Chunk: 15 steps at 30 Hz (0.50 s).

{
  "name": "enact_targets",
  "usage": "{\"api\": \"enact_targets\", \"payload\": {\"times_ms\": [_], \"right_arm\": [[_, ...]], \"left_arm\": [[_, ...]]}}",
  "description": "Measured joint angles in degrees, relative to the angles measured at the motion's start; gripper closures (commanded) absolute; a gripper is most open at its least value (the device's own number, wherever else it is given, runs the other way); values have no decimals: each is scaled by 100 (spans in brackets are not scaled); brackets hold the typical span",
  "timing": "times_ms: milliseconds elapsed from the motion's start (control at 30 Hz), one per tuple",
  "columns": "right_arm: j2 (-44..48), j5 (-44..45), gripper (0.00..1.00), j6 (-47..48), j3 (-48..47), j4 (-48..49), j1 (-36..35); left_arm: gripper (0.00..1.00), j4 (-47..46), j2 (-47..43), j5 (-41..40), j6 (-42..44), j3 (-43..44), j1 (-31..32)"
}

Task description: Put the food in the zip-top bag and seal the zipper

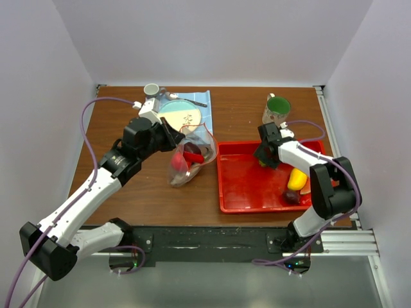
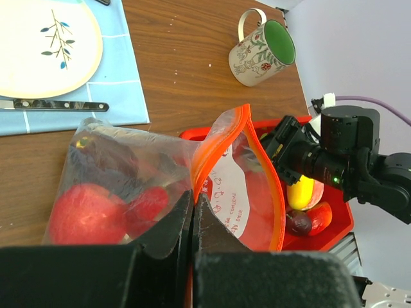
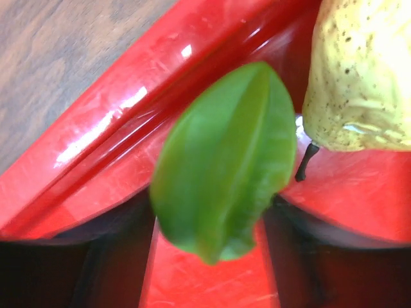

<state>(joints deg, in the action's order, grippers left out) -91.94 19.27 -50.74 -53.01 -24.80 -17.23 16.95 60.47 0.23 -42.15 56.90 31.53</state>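
Observation:
The clear zip-top bag (image 1: 189, 157) lies left of the red tray, with red food pieces (image 2: 80, 215) and a dark one inside. Its orange-red zipper (image 2: 221, 138) stands open in a loop. My left gripper (image 2: 192, 196) is shut on the near mouth edge and shows in the top view (image 1: 174, 138). My right gripper (image 1: 264, 157) is low in the tray's far part, closing on a green ridged fruit (image 3: 225, 160). A yellow pear-like piece (image 3: 363, 77) lies beside it. Yellow (image 1: 297, 178), red and dark purple (image 1: 292, 197) pieces lie in the tray's right end.
The red tray (image 1: 221, 192) sits right of centre. A floral mug with a green inside (image 1: 277, 108) stands behind it. A plate (image 1: 183, 115) and a knife (image 2: 54, 104) lie on a blue mat at the back, with a small cup (image 1: 151, 90) beside them.

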Motion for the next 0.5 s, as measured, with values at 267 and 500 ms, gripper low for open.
{"api": "enact_targets", "payload": {"times_ms": [267, 500], "right_arm": [[634, 13, 75, 452, 2, -223, -2], [1759, -358, 78, 802, -437, -1187, -490]], "left_arm": [[100, -17, 72, 52, -4, 0, 0], [100, -96, 188, 68, -22, -2, 0]]}}
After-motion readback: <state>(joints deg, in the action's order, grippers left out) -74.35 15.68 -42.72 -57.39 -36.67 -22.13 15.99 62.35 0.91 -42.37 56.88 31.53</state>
